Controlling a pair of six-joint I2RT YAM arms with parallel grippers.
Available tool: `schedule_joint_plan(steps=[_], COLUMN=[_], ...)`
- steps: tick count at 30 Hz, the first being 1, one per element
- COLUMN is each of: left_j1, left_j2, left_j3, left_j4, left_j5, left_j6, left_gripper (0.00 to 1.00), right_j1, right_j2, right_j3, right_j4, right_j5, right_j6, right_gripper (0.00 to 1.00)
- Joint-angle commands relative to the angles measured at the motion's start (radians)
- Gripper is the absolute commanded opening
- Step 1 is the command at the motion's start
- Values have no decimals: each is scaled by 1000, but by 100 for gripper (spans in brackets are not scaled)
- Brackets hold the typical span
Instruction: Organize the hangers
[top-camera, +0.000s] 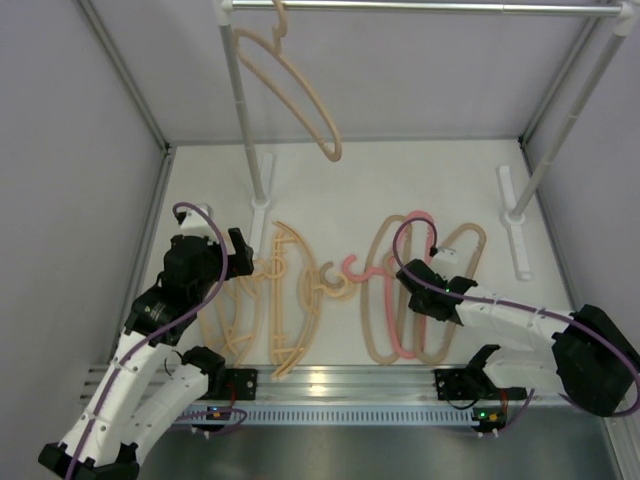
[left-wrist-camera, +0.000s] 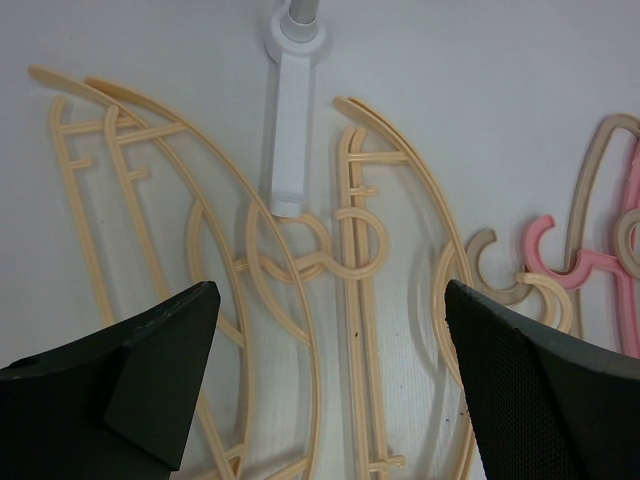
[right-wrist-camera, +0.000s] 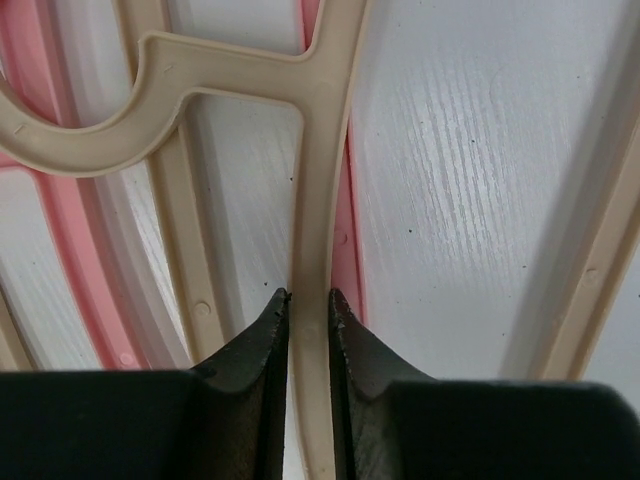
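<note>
Though flat, beige hanger (right-wrist-camera: 318, 200) hook-leftward.

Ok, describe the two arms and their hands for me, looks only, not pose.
The left arm and right arm both have white links with black joint housings. A purple cable loops along each. The left hand and right hand have black, wedge-shaped fingers. One left finger shows a fine mesh texture. There are no sleeves or readable markings.

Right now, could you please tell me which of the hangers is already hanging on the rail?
The peach-tan hanger at top left, hooked over the metal rail; all the others lie flat on the table.
</note>
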Motion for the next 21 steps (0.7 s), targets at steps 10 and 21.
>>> schedule_joint_plan(steps=[10, 21], left_j1=[-1, -3], left_j2=[-1, -3], left_j3=[3, 1], left_j4=[38, 36], left_j5=[0, -3], left_j6=[-5, -5], left_gripper=[98, 98], right_j1=[7, 7], right_j2=[-141, -287], right_j3=[74, 155], right_j4=[-103, -204], right_j5=[-29, -69], right_j6=[-12, -20], right_gripper=[0, 0])
